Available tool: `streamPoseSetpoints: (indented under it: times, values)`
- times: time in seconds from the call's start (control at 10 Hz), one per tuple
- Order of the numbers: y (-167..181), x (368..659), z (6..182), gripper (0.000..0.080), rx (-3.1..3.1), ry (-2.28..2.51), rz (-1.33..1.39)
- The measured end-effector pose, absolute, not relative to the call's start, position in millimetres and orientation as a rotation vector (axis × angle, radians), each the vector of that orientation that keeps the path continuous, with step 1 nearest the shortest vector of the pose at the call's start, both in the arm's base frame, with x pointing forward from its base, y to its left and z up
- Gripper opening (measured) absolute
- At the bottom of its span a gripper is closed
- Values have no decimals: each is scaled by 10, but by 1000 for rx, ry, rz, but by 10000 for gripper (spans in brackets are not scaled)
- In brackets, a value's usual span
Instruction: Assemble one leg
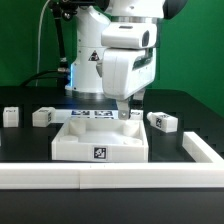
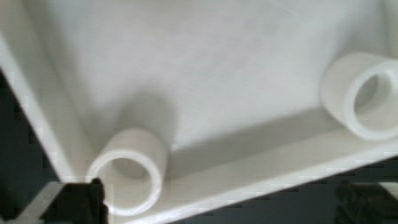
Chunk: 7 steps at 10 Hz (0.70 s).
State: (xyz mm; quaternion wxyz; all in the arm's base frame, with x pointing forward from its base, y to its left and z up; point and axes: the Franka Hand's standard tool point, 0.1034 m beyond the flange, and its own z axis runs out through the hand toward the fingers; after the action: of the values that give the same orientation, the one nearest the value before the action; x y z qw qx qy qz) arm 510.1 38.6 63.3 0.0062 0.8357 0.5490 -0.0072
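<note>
Three small white legs with tags lie on the black table: one [image 1: 163,122] at the exterior view's right of the large white square tray-like piece [image 1: 100,142], and two [image 1: 43,116] [image 1: 10,115] at its left. My gripper [image 1: 125,112] is lowered over the tray piece's far right corner. In the wrist view the gripper [image 2: 217,205] is open. One dark finger [image 2: 71,200] stands beside a round socket [image 2: 134,170] and the other [image 2: 365,198] is off the tray's rim [image 2: 267,178]. A second socket [image 2: 365,95] shows further in. No leg is held.
The marker board [image 1: 88,116] lies behind the tray piece, under the arm. A low white wall [image 1: 110,176] runs along the front of the table and turns back at the exterior view's right [image 1: 205,150]. Cables hang behind the robot base.
</note>
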Motion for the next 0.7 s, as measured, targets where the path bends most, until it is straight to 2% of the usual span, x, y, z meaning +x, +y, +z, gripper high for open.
streamPoseSetpoints:
  times: [0.2,0.7]
  values:
    - [335,4992,579,650,2576,1802,-124]
    - [339,4969,557,650,2484,1913,-66]
